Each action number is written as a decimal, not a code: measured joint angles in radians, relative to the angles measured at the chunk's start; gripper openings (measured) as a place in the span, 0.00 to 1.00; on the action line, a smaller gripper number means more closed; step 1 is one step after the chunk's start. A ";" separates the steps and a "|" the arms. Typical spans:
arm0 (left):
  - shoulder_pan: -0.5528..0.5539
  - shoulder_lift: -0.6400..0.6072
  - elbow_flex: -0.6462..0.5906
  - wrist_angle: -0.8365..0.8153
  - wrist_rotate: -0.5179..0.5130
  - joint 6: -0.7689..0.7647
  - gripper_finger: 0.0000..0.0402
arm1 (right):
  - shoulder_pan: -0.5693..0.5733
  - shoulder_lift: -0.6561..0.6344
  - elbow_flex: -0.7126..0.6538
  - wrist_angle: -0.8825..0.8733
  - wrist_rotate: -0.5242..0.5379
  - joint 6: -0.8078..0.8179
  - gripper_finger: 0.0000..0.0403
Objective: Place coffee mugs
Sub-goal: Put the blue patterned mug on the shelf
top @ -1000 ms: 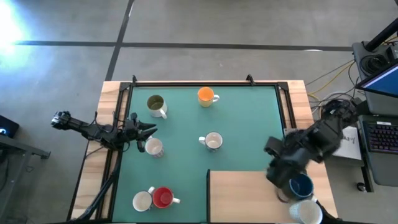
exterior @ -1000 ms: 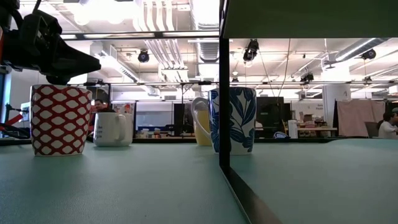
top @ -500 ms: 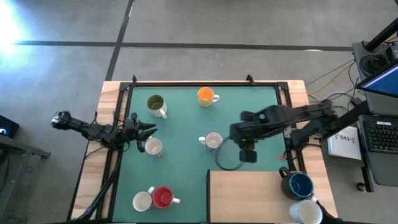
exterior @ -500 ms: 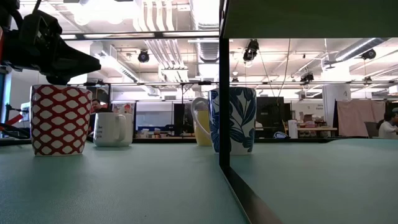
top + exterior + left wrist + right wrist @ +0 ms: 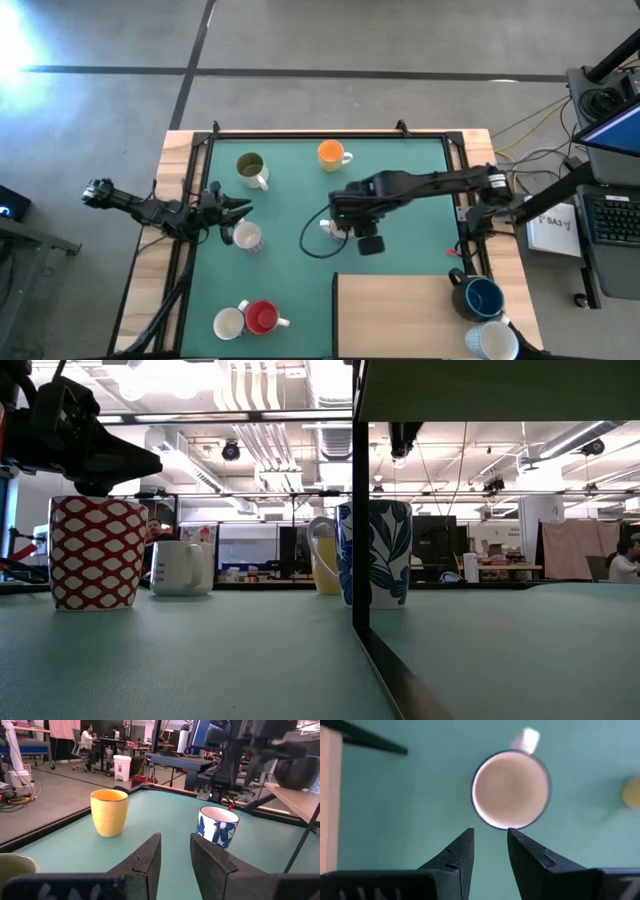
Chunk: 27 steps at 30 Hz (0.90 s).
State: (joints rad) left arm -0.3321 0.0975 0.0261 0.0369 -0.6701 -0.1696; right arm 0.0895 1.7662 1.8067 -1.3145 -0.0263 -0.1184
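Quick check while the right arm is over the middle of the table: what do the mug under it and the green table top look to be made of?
The mug under the right hand looks like glazed ceramic: a smooth pale inside, a thin dark rim, and a blue leaf print on white outside. The table top looks like a matte green mat, probably rubber or vinyl; in the low view it shows a fine grain and no glare.

The middle mug (image 5: 342, 228) stands on the mat (image 5: 400, 190). The right gripper (image 5: 352, 222) hangs directly above this mug. The left gripper (image 5: 240, 207) is far to its left, beside another mug (image 5: 246, 237).
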 joint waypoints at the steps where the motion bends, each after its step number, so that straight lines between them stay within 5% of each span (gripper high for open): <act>1: 0.000 0.000 0.000 0.000 0.000 0.000 0.22 | -0.001 0.009 -0.008 0.007 -0.008 -0.013 0.27; 22: 0.000 0.001 0.000 0.000 0.000 0.000 0.22 | -0.020 0.071 -0.220 0.230 -0.037 -0.144 0.26; 27: 0.000 0.001 0.000 0.000 0.000 0.000 0.22 | -0.024 0.082 -0.222 0.232 -0.037 -0.118 0.17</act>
State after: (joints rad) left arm -0.3320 0.0990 0.0259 0.0371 -0.6702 -0.1696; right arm 0.0653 1.8486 1.5845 -1.0822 -0.0633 -0.2361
